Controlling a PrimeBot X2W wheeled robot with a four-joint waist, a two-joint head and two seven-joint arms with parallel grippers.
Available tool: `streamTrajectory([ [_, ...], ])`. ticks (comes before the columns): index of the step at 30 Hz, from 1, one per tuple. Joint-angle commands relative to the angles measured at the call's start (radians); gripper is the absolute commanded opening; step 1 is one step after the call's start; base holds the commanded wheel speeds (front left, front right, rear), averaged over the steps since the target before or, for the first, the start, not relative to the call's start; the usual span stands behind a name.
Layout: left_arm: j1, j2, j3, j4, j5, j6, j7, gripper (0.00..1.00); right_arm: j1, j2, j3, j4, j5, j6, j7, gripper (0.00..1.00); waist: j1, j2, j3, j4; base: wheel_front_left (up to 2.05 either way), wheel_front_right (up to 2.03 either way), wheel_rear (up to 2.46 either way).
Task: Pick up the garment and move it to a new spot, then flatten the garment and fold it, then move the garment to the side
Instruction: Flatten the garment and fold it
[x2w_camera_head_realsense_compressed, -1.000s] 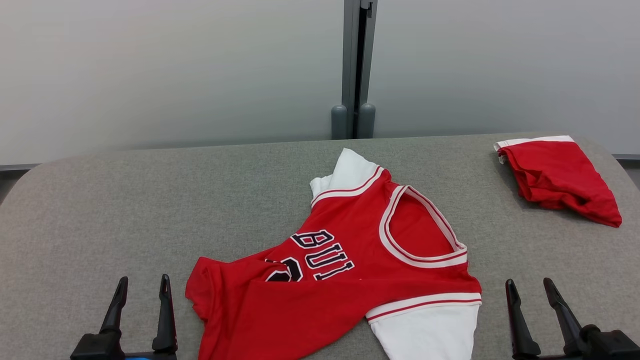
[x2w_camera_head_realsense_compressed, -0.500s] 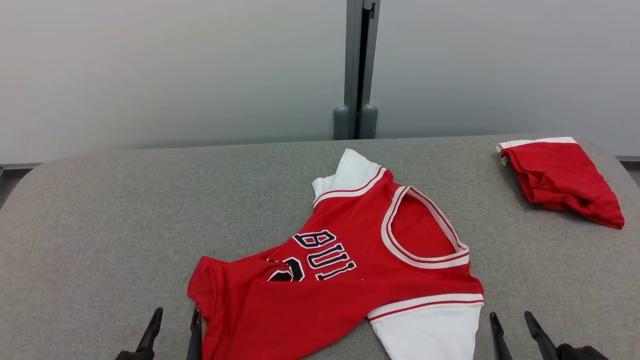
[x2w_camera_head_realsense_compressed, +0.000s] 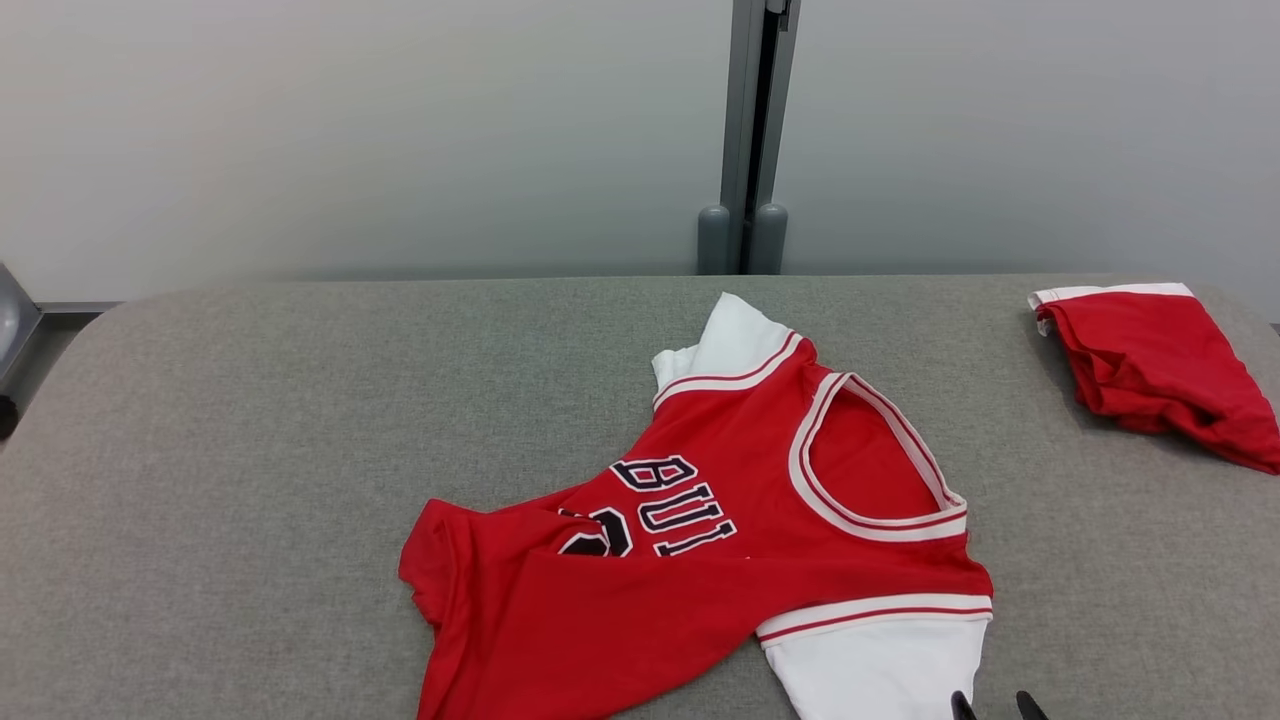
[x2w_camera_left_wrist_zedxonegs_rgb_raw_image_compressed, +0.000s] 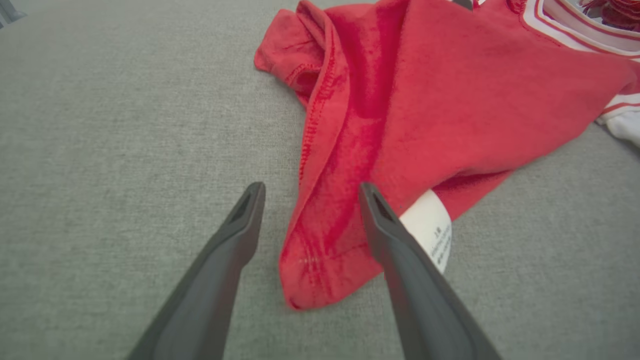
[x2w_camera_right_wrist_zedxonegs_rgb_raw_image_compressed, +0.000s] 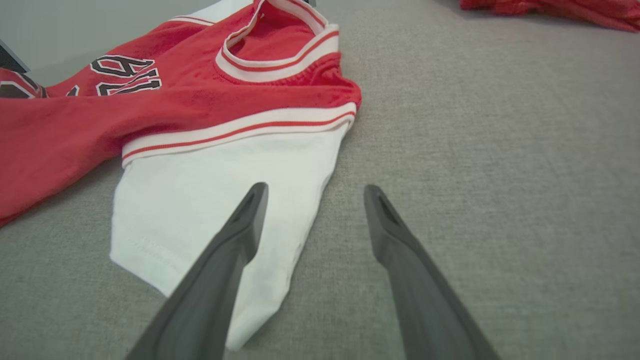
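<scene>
A red jersey with white sleeves and black lettering, the garment (x2w_camera_head_realsense_compressed: 700, 540), lies rumpled on the grey table (x2w_camera_head_realsense_compressed: 250, 430), its lower part folded over. In the left wrist view my left gripper (x2w_camera_left_wrist_zedxonegs_rgb_raw_image_compressed: 310, 192) stands open above the garment's (x2w_camera_left_wrist_zedxonegs_rgb_raw_image_compressed: 425, 100) red hem corner, where a white label (x2w_camera_left_wrist_zedxonegs_rgb_raw_image_compressed: 430, 227) shows. In the right wrist view my right gripper (x2w_camera_right_wrist_zedxonegs_rgb_raw_image_compressed: 315, 192) is open over the edge of the white sleeve (x2w_camera_right_wrist_zedxonegs_rgb_raw_image_compressed: 210, 200), nothing between its fingers. Its fingertips (x2w_camera_head_realsense_compressed: 990, 705) peek in at the bottom of the head view, beside the sleeve.
A second red cloth with a white band (x2w_camera_head_realsense_compressed: 1160, 370) lies bunched at the table's far right. A grey post (x2w_camera_head_realsense_compressed: 750, 140) rises behind the table against a pale wall. The table's left third is bare felt.
The head view has shifted, so everything sits further right. Both grippers have dropped toward the bottom edge; the left one has left the head view. The garment has not moved.
</scene>
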Motion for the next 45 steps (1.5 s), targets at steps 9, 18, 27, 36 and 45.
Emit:
streamTrajectory([
  [9,0.004,-0.004,-0.057,0.061,-0.036,-0.007,-0.003,1.0,-0.04,-0.003,0.021,0.078,0.018,0.0,-0.003,1.0,0.0,0.0,-0.002,0.005,0.0,0.0,0.0],
  [18,-0.026,0.009,-0.122,0.062,-0.096,-0.007,-0.003,1.0,-0.056,-0.003,0.047,0.14,0.039,0.0,-0.003,1.0,0.0,0.0,0.002,0.004,0.0,0.0,0.0],
  [27,-0.052,0.024,-0.165,0.029,-0.137,-0.007,-0.003,1.0,-0.087,0.001,0.112,0.235,0.103,0.001,0.003,1.0,0.0,0.0,0.009,0.007,0.0,0.0,0.0],
  [36,-0.072,0.039,-0.197,-0.003,-0.172,-0.007,-0.003,0.5,-0.113,0.01,0.268,0.265,0.225,0.003,0.008,0.84,0.0,0.0,0.024,0.003,0.0,0.0,0.0],
  [45,-0.121,0.05,-0.241,0.075,-0.214,-0.007,-0.003,0.0,-0.179,0.001,0.275,0.242,0.263,0.001,0.002,0.0,0.0,0.0,0.035,-0.007,0.0,0.0,0.0],
])
